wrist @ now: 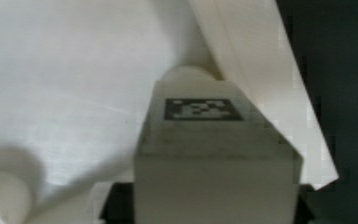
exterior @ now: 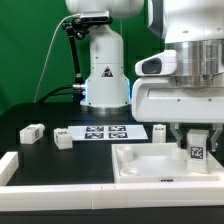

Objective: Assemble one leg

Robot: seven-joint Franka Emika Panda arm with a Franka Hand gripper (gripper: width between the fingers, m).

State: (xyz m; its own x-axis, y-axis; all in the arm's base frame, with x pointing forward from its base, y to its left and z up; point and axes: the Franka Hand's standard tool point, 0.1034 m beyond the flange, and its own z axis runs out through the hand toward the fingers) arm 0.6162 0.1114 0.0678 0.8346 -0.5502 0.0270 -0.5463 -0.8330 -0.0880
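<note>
My gripper (exterior: 197, 138) is shut on the leg (exterior: 197, 151), a small white post with a black-and-white tag on its side, held upright. The leg hangs over the near right corner of the large white tray-like part (exterior: 150, 163), low by its rim; I cannot tell whether it touches. In the wrist view the leg (wrist: 208, 140) fills the middle with its tag facing the camera. Dark fingers (wrist: 126, 203) show on either side of it. The tray's floor (wrist: 69, 90) and raised rim (wrist: 247, 60) lie behind it.
The marker board (exterior: 105, 131) lies mid-table before the robot base (exterior: 103, 75). Three loose white legs lie near it: one far at the exterior view's left (exterior: 32, 132), one beside the board (exterior: 64, 139), one at its right (exterior: 160, 129). A white bar (exterior: 40, 186) runs along the front.
</note>
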